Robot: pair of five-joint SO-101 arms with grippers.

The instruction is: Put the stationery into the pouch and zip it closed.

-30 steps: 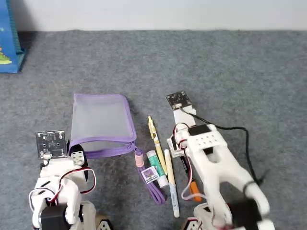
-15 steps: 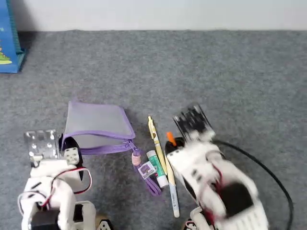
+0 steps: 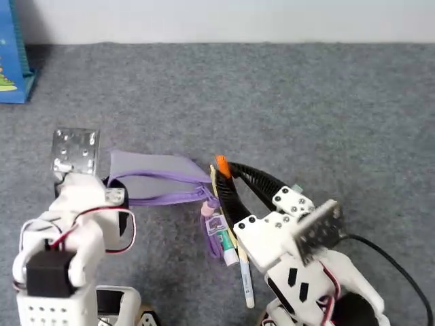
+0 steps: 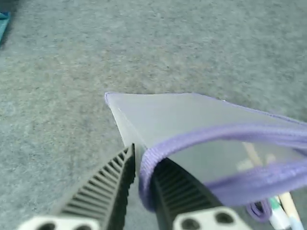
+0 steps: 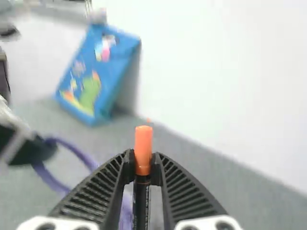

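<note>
Place: we see a plain indoor room, perhaps a home.
Signs: grey felt-like surface (image 3: 340, 102), white wall (image 3: 238, 20), colourful blue box (image 3: 10, 54).

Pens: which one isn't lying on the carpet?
The orange-capped marker, clamped in the right arm's jaws; the other pens lie flat beside the pouch.

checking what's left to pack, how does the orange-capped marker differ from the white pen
The orange-capped marker is clamped in the right tool; the white pen lies loose on the carpet. The marker has a black body and an orange cap; the pen is white all along. Neither is in the pouch.
</note>
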